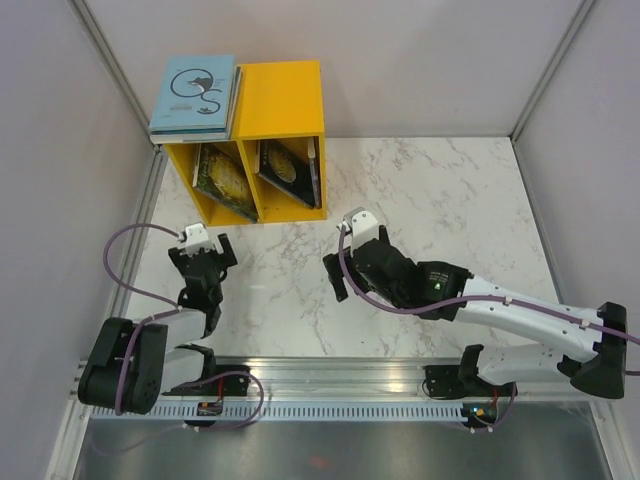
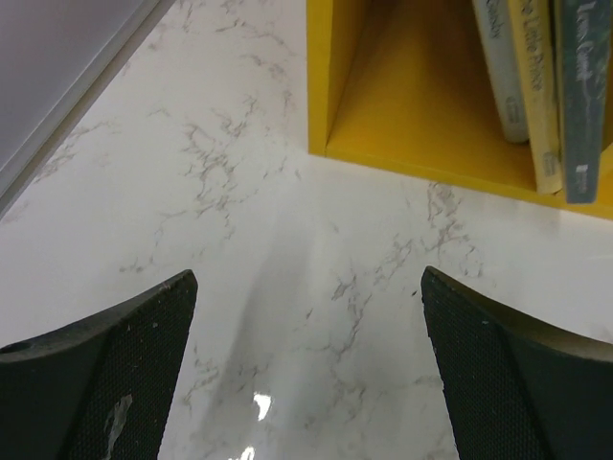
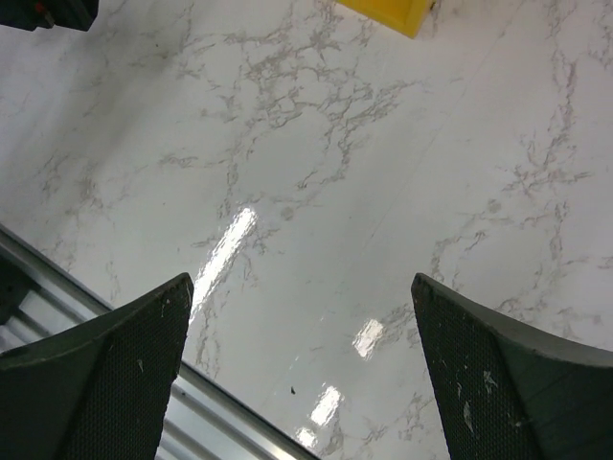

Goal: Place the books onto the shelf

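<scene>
The yellow shelf (image 1: 283,100) stands at the back left of the marble table. A stack of books (image 1: 195,95), topped by a light blue cover with a black swirl, lies flat on its left top. More books lean inside the left compartment (image 1: 225,180) and the right one (image 1: 288,172). My left gripper (image 1: 205,252) is open and empty in front of the shelf; in the left wrist view (image 2: 308,276) it faces the shelf's left compartment (image 2: 412,134) with book spines (image 2: 536,86). My right gripper (image 1: 338,252) is open and empty over bare table (image 3: 302,283), with a shelf corner (image 3: 388,11) at the top edge.
Grey walls (image 1: 60,130) enclose the table on the left, back and right. A metal rail (image 1: 330,385) runs along the near edge and shows in the right wrist view (image 3: 57,278). A dark part of the left arm (image 3: 48,11) shows at that view's top left.
</scene>
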